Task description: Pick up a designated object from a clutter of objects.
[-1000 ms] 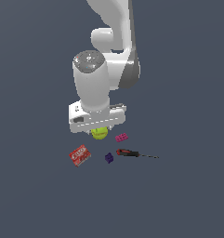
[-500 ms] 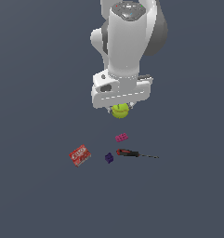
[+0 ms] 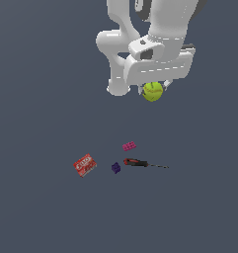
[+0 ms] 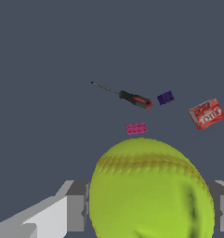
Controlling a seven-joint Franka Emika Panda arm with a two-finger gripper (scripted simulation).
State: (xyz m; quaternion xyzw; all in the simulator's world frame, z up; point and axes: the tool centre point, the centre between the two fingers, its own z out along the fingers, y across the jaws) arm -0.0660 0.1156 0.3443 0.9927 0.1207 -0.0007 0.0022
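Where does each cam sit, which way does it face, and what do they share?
Exterior view: off the arm, looking down at an angle on the floor; shows the arm and the pincer holding the ball aloft.
Wrist view: on the wrist, looking down past the ball; only the finger pads show.
Shared: ball, packet, block, brick, screwdriver.
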